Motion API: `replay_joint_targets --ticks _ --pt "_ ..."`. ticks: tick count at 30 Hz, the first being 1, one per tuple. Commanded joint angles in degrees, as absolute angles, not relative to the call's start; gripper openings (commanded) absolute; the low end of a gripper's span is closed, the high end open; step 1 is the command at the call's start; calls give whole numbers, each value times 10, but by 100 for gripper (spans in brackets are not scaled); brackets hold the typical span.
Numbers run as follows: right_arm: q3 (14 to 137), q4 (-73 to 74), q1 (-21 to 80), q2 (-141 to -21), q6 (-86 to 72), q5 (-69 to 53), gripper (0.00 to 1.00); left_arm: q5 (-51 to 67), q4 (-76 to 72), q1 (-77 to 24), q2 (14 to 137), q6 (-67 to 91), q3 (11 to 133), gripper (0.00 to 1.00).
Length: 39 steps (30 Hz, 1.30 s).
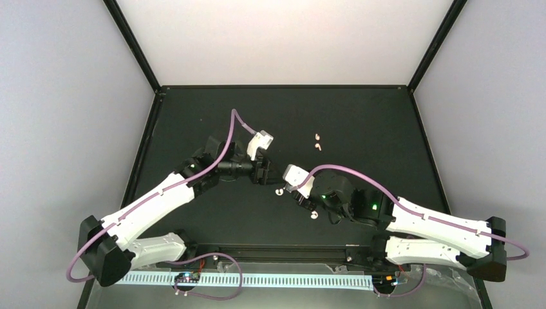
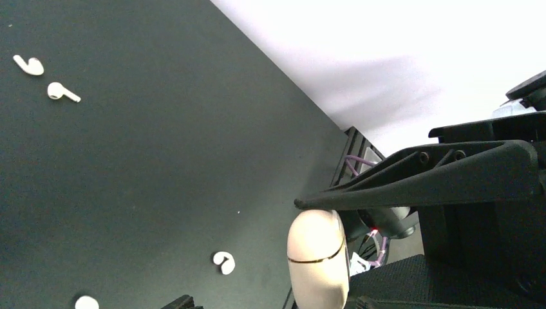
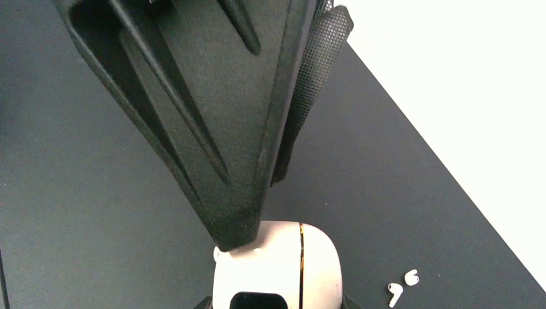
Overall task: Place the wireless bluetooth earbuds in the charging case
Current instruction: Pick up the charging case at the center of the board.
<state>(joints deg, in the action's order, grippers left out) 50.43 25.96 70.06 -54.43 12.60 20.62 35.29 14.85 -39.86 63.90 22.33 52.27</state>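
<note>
Top view: I have both arms reaching in to meet at the middle of the dark worktop. The left fingers point right, and the right fingers come in from the right, angled downward. The case, cream with a thin gold seam, sits where they meet, and from above the arms hide it. Right wrist view: the case fills the bottom centre with its seam upright and drawn to a fine line, so the lid looks closed. Dark tips of the right fingers press tight against both its sides, and I read them as clamped on it. Left wrist view: one right finger lies against the far side of the case and a mesh-faced one against its near side. The tip of one left finger touches the edge of the case on the side away from the seam. I cannot tell whether the left fingers are apart or together, nor whether the case rests on the worktop. All four earbuds lie loose on the worktop. The stemmed earbuds lie side by side, just apart, far and right of the fingers. One bean earbud lies just near of the meeting point, close to the case. The other bean earbud lies further near and right, beside the right arm.
</note>
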Motion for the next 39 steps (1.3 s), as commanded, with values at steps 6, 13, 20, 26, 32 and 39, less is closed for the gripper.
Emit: replay_joint_targets --ticks 6,13,20,26,32,39 --pt "516 228 710 -548 137 212 30 394 102 -413 664 269 542 55" --pt "518 214 713 -560 141 214 30 407 84 -420 677 287 535 45" --pt "511 198 714 -561 143 225 30 421 70 -422 679 299 523 39" --pt "503 189 714 -554 148 244 30 429 58 -422 679 315 509 40" --pt "497 186 714 -551 153 253 31 436 48 -422 680 327 499 38" --pt "494 184 715 -554 151 250 31 440 41 -422 681 331 500 23"
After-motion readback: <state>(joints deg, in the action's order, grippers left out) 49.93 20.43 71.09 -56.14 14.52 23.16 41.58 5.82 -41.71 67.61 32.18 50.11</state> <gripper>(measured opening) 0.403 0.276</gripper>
